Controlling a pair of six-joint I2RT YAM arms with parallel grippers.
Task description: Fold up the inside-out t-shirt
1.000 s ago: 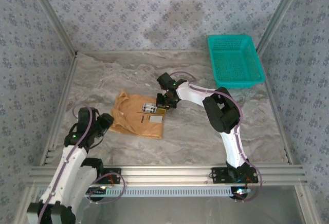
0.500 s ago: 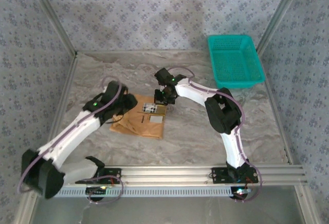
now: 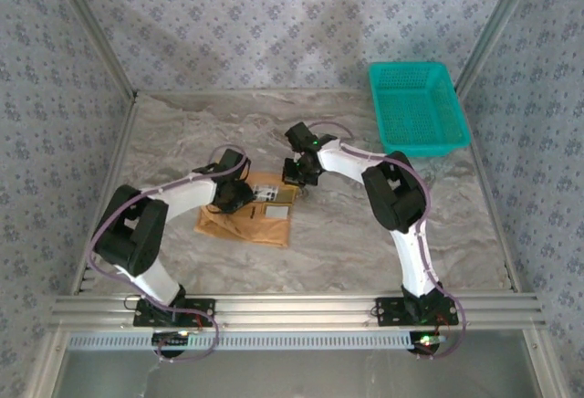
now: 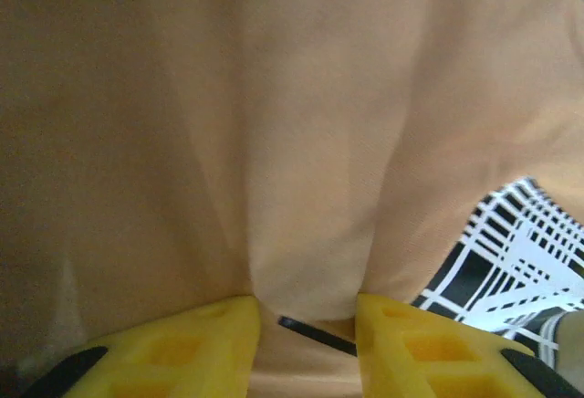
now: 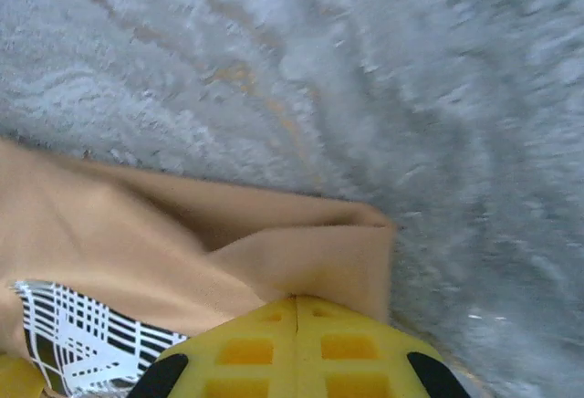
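Flat on the table (image 3: 365, 234), left of centre, as a compact tan packet: the inside-out t-shirt (image 3: 246, 223), with a black-and-white checked patch (image 3: 271, 193) showing near its far edge. Well apart from the teal basket (image 3: 409, 66) at the far right corner. Pinned at its far right corner by the right hand (image 3: 294, 177), clamped tight on a fold of cloth, same spot as a second ago. Newly reached from the other side by the left hand (image 3: 239, 199), just off the shirt's left edge a second ago, now down on the shirt's far left part. Narrow there, fingers part-way apart astride a raised ridge of cloth, drawing in, not clamped yet by the look of it. Probably means both far corners soon held, ready for lifting and bringing over toward the near edge. Better to wait for a firm left pinch first, or risk the thin cloth slipping out.
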